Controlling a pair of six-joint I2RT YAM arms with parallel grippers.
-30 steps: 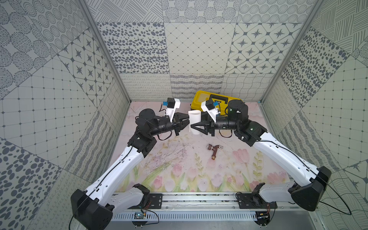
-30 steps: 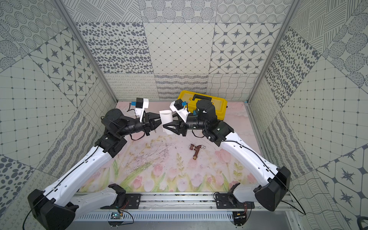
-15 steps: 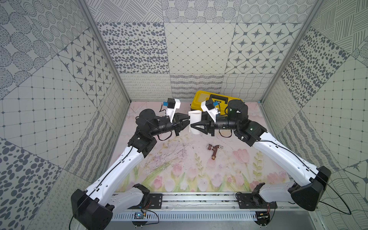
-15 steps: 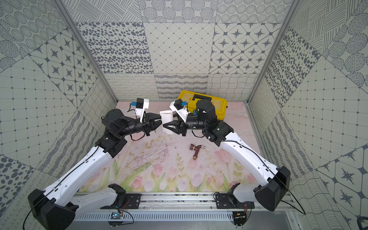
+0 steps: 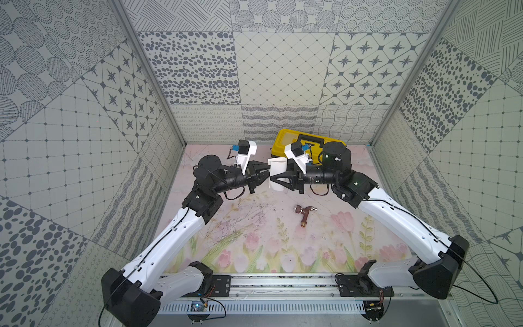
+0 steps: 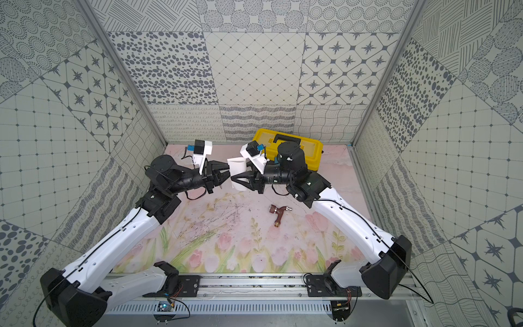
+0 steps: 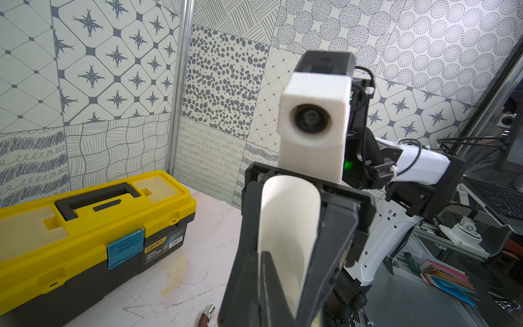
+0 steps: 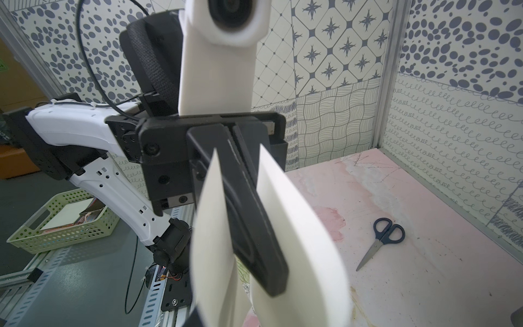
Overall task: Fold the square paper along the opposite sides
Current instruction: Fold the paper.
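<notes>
The square paper (image 5: pixel 276 165) (image 6: pixel 237 164) hangs in the air at the back of the table, bent into a white U-shaped curl between my two grippers. My left gripper (image 5: pixel 266 177) (image 7: pixel 266 254) is shut, with a thin pale strip of the paper pinched between its fingers. My right gripper (image 5: pixel 273 178) faces it tip to tip. In the left wrist view its fingers (image 7: pixel 336 226) stand apart on either side of the curl (image 7: pixel 288 215). In the right wrist view two flaps of the paper (image 8: pixel 297 240) flank the left gripper's fingers (image 8: pixel 254 226).
A yellow toolbox (image 5: pixel 308 141) (image 7: pixel 85 215) stands against the back wall behind the right arm. A brown metal tap (image 5: pixel 304 215) lies mid-table. Blue-handled scissors (image 8: pixel 382 240) lie on the mat near the left wall. Patterned walls close three sides.
Both arms hold their places. The right gripper's fingers have drawn slightly closer round the curled paper.
</notes>
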